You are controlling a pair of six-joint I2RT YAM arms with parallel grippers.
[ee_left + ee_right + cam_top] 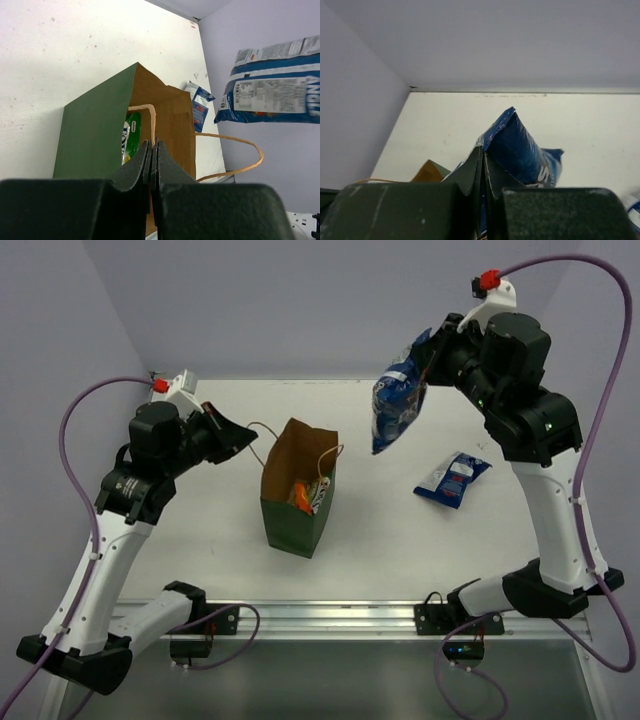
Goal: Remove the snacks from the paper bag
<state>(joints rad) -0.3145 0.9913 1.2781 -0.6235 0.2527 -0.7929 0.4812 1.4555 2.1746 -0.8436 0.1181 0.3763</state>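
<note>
Black fingers of the left gripper [151, 145] crowd the bottom of the left wrist view, pressed together with no gap showing. One thin loop handle [141, 106] of the paper bag [95, 130] runs down to their tips, and whether it is pinched between them cannot be told. From above, the left gripper [240, 433] hangs just left of the paper bag [293, 525], about level with its mouth. The paper bag stands upright on the white worktop [380, 550], dark green outside, brown inside, mouth open. Inside it sit an orange packet [298, 496] and a green packet [132, 131]. A second handle [240, 155] loops off the far rim. Right of the paper bag and well above the worktop hangs the large blue-and-white bag [397, 400], wholly out of the paper bag, its upper edge clamped between the fingers of the right gripper [428, 355]. The right wrist view shows those jaws closed on the crinkled blue foil [520, 155], with a corner of the paper bag [427, 172] low on the left. Farther right of the paper bag, a small blue packet [452, 480] lies flat on the worktop, apart from the rest
</note>
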